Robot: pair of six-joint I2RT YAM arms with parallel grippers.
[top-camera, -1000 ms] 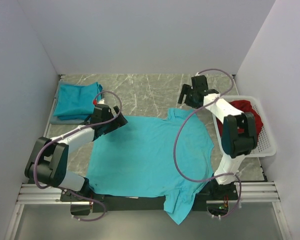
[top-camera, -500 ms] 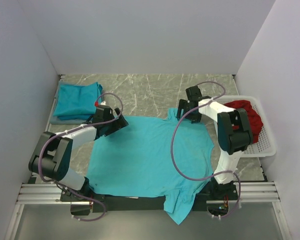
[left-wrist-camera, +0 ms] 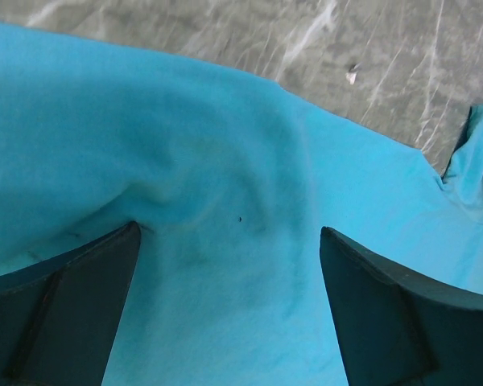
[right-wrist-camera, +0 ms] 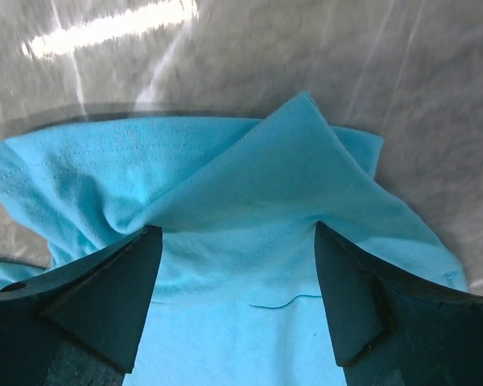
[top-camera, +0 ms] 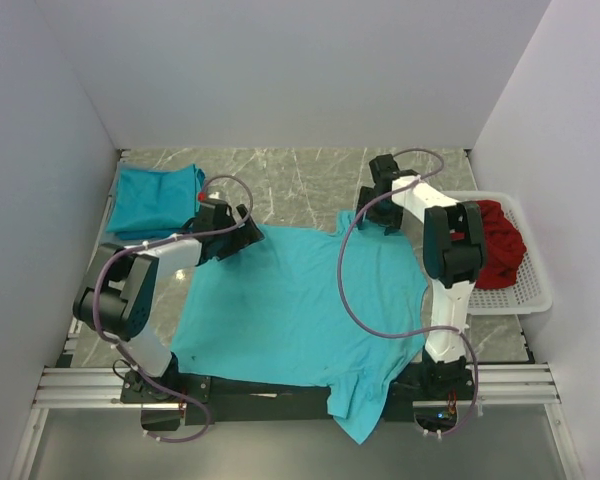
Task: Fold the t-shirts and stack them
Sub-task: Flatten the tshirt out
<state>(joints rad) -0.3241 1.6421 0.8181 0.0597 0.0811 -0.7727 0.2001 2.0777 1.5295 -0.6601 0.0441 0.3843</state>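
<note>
**One turquoise shirt spread flat, both claws wide at its far edge**

The grey marbled table fills the middle of the top view, walled in white on three sides. Across its centre lies the spread t-shirt, turquoise. One sleeve hangs over the near table edge at lower centre, and the other sleeve is bunched at upper right of the cloth.

The left arm reaches up from lower left to the shirt's upper-left corner. The right arm reaches up from lower right to the bunched sleeve.

At the right edge sits a white slatted basket holding a red cloth. In the upper left of the frame, close to the spread shirt, lie the folded t-shirts – a turquoise pile.

The left gripper stands wide open, its dark fingers down on rumpled cloth, nothing pinched. The right gripper is also spread wide. A folded-over flap of the hemmed sleeve lies between its fingers, not clamped.

Smallest – a white fleck on the bare table beyond the shirt's edge, in the left wrist view.
</note>
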